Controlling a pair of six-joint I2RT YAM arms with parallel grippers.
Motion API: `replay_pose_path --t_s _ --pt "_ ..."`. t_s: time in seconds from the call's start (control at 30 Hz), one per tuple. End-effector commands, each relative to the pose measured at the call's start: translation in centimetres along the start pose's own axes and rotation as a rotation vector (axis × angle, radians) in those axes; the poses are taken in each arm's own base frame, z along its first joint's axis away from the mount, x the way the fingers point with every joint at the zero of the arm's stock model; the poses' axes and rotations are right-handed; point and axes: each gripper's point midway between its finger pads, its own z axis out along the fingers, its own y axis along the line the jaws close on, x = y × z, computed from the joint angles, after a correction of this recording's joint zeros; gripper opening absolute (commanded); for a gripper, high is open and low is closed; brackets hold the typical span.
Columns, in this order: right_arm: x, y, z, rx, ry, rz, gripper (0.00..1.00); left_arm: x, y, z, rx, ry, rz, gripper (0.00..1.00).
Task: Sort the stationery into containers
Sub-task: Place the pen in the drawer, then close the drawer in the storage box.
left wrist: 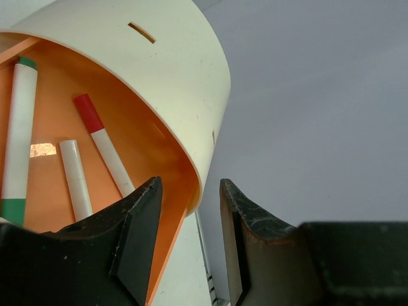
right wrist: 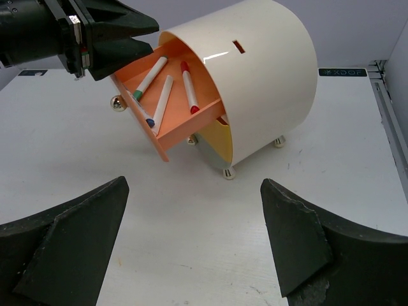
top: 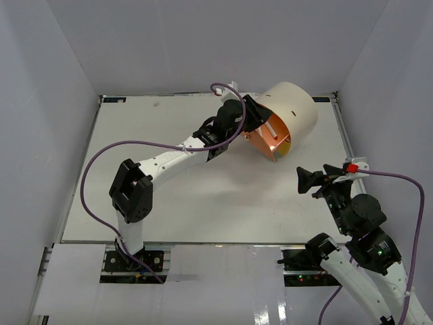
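Observation:
The cream cylindrical organiser lies at the back of the table, and its orange drawer is pulled out. In the right wrist view the drawer holds four markers: a green-capped one, a white one, one with a blue tip and a red-capped one. The yellow drawer front and the grey one below it are closed. My left gripper is open at the drawer's top edge, with the drawer's side wall between its jaws. My right gripper is open and empty, in front of the organiser.
A brass knob shows beside the drawer front. The organiser stands on small brass feet. White walls enclose the table on three sides. A metal rail runs along the right edge.

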Motion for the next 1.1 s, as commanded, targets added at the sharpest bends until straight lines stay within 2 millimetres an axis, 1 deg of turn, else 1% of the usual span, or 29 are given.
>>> replay_pose_path --t_s 0.0,0.13,0.17,0.2,0.27,0.3,0.33,0.37,0.4,0.43,0.47,0.5,0.53,0.57,0.6,0.63,0.67,0.7,0.73,0.77,0.8,0.83,0.87,0.9,0.93,0.97,1.0,1.03,1.07 --pt "-2.0 -0.2 -0.5 0.013 -0.046 0.017 0.90 -2.5 -3.2 -1.4 0.057 -0.049 0.008 0.52" --pt "-2.0 0.2 -0.2 -0.004 -0.033 0.016 0.91 -3.1 -4.2 -2.3 0.079 -0.051 0.028 0.55" --pt "-2.5 0.3 -0.2 -0.003 -0.038 0.017 0.91 -3.2 -4.5 -2.6 0.088 -0.048 0.035 0.56" --pt "-2.4 0.4 0.3 0.000 -0.018 0.011 0.91 -3.7 -5.1 -3.2 0.101 -0.053 0.056 0.56" --pt "-2.7 0.6 0.8 0.008 -0.005 0.002 0.91 -4.1 -5.6 -4.1 0.112 -0.051 0.089 0.57" --pt "-3.0 0.8 1.5 0.013 0.015 -0.011 0.92 -4.8 -6.5 -5.1 0.136 -0.060 0.128 0.59" --pt "-3.2 0.8 1.9 0.020 0.025 -0.026 0.92 -4.7 -6.0 -5.6 0.113 -0.044 0.156 0.60" --pt "-3.5 1.0 2.3 0.024 0.031 -0.031 0.93 -4.9 -6.1 -6.1 0.117 -0.043 0.183 0.64" --pt "-4.0 1.3 3.2 0.028 0.048 -0.042 0.93 -4.9 -6.0 -6.6 0.119 -0.029 0.213 0.66" --pt "-4.2 1.7 3.7 0.022 0.057 -0.047 0.93 -5.4 -5.8 -7.8 0.106 -0.025 0.276 0.69" --pt "-4.5 1.9 4.2 0.018 0.065 -0.060 0.93 -5.7 -5.6 -8.3 0.093 -0.025 0.305 0.73" --pt "-5.3 2.4 5.3 0.022 0.076 -0.072 0.93 -5.7 -4.7 -8.7 0.066 -0.020 0.340 0.75" --pt "-5.7 2.5 5.9 0.030 0.080 -0.082 0.92 -6.3 -4.3 -10.0 0.048 -0.023 0.406 0.77" --pt "-6.2 2.5 6.4 0.038 0.082 -0.114 0.92 -6.5 -3.8 -10.5 0.033 -0.026 0.435 0.78" --pt "-5.8 2.4 7.9 0.068 0.115 -0.148 0.90 -6.1 -1.8 -10.8 -0.004 -0.009 0.468 0.79" --pt "-7.6 2.4 8.4 0.082 0.092 -0.159 0.90 -6.3 -1.1 -11.4 -0.017 -0.012 0.525 0.80" --pt "-8.3 2.4 9.1 0.090 0.093 -0.185 0.90 -7.1 -0.7 -12.4 -0.023 -0.030 0.542 0.82" --pt "-9.1 2.4 10.6 0.094 0.102 -0.211 0.90 -6.3 1.4 -12.6 -0.060 -0.005 0.565 0.85" --pt "-9.4 2.4 11.5 0.092 0.111 -0.223 0.90 -6.7 1.8 -13.4 -0.064 -0.010 0.591 0.86" --pt "-9.8 2.3 12.3 0.091 0.115 -0.224 0.90 -6.8 2.7 -13.5 -0.076 -0.008 0.604 0.87" --pt "-8.9 3.0 14.1 0.047 0.154 -0.231 0.90 -6.5 3.5 -13.7 -0.086 0.002 0.617 0.87" --pt "-9.2 1.9 15.1 0.070 0.158 -0.224 0.90 -5.9 4.8 -13.6 -0.096 0.017 0.632 0.88" --pt "-9.4 1.7 16.7 0.077 0.169 -0.219 0.90 -5.7 5.0 -13.9 -0.083 0.027 0.660 0.88" --pt "-9.7 0.7 17.7 0.078 0.170 -0.198 0.90 -5.2 5.8 -13.7 -0.080 0.039 0.677 0.88" --pt "-9.9 0.2 18.6 0.076 0.172 -0.180 0.90 -4.9 6.0 -13.6 -0.071 0.044 0.693 0.89" --pt "-9.8 0.3 20.3 0.030 0.185 -0.165 0.90 -4.7 6.4 -13.3 -0.069 0.054 0.718 0.89" --pt "-10.5 -1.5 21.2 0.056 0.170 -0.104 0.90 -4.3 6.7 -13.0 -0.059 0.064 0.731 0.89" --pt "-10.3 -2.0 22.0 0.043 0.181 -0.083 0.90 -4.2 6.9 -12.7 -0.059 0.066 0.745 0.90" --pt "-10.4 -2.6 23.6 0.028 0.175 -0.064 0.90 -3.9 7.1 -12.5 -0.050 0.079 0.766 0.90"
